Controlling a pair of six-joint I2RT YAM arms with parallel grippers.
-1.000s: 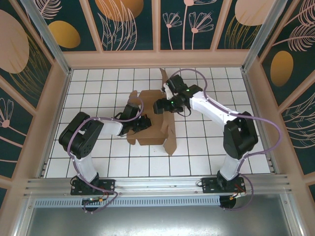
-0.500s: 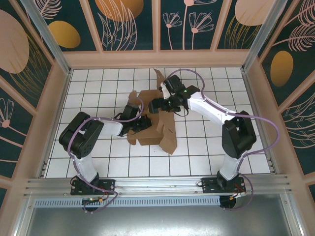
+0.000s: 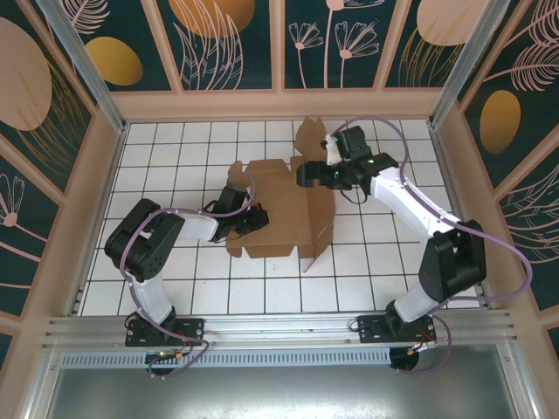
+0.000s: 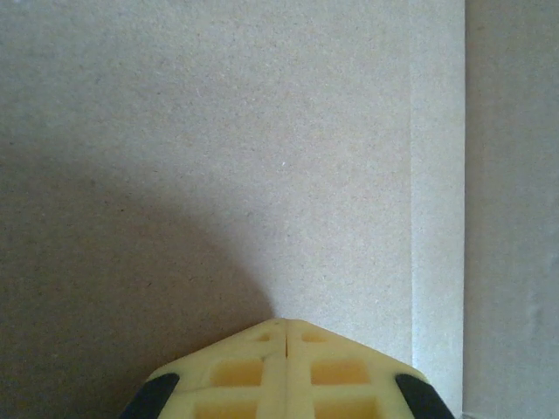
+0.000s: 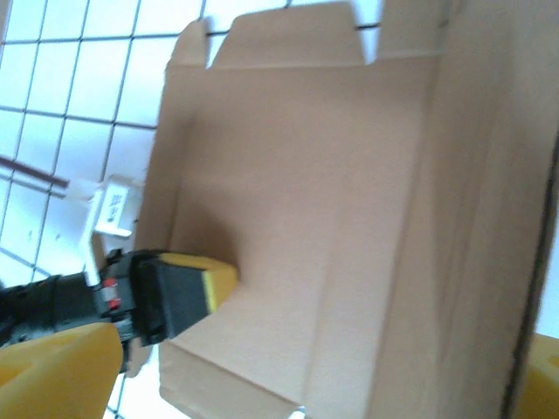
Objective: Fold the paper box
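Note:
The paper box is a brown cardboard sheet lying mid-table with its right side panel raised and a flap sticking up at the back. My left gripper is shut, and its yellow fingertips press down on the flat base panel. My right gripper hovers open over the box's back right part. In the right wrist view its yellow fingers stand wide apart above the box. The raised panel's edge is close to the right finger, and the left gripper rests on the base.
The white gridded tabletop surrounds the box. Pink-framed walls close the back and sides. A metal rail with both arm bases runs along the near edge.
My right arm has swung right and back. The box's right side panel and back flap have moved rightward with it and spread wider. The left gripper has stayed pressed on the base.

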